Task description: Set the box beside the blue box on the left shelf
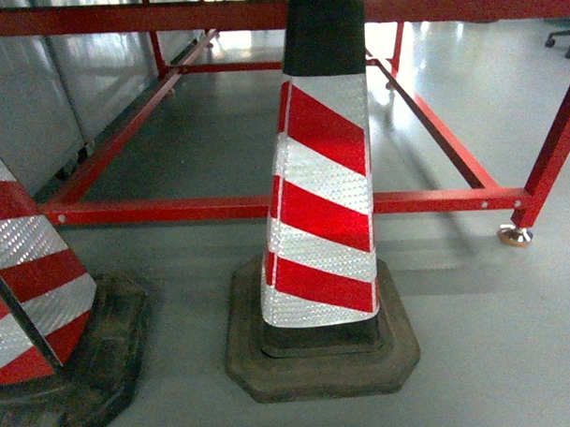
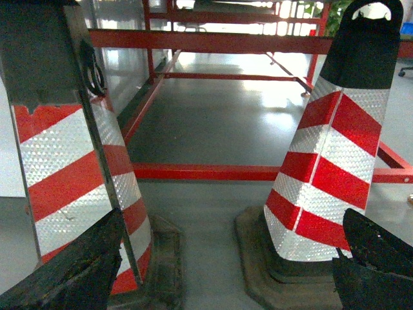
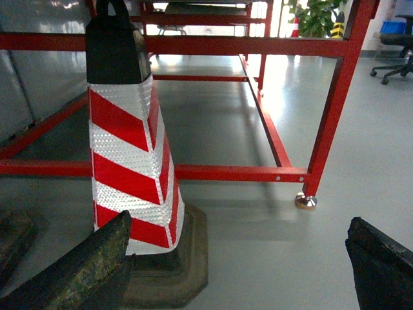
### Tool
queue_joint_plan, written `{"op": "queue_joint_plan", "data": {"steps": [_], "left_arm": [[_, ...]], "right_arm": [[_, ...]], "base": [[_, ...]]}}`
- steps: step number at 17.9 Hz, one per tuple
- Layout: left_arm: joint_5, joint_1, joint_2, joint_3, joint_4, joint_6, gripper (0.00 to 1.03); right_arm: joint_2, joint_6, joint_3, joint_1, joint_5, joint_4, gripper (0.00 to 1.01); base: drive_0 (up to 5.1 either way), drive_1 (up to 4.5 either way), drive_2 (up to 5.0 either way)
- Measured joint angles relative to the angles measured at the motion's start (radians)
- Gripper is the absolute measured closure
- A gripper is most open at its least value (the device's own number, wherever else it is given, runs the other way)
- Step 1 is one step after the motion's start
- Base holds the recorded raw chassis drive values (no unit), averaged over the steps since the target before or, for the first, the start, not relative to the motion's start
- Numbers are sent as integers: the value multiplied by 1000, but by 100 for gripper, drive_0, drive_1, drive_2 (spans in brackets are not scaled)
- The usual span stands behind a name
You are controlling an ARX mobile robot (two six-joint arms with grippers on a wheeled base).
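Ahead of the base, head view: striped cone (image 1: 323, 222) stands just before red frame (image 1: 266, 207), second cone (image 1: 35, 307) at its left; neither crate nor roller shelf shows, nor either pincer. Risk, judged: driving forward would strike the cone.
Left wrist view: left gripper (image 2: 226, 271) spread wide, empty; open floor (image 2: 206, 213) lies between both cones.
Right wrist view: right gripper (image 3: 239, 271) spread wide, empty; bare floor right of the cone up to frame foot (image 3: 306, 201).

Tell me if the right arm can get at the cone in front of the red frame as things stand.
Probably yes. The right pincer is open and empty, the cone stands just ahead to its left on bare floor, and nothing lies between them.
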Motion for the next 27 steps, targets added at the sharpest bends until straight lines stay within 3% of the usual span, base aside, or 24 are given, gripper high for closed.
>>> {"op": "queue_joint_plan", "data": {"steps": [27], "left_arm": [[3, 0, 0, 0, -1, 8, 5]], "right_arm": [[0, 0, 0, 0, 3, 0, 3]], "base": [[0, 0, 0]]}}
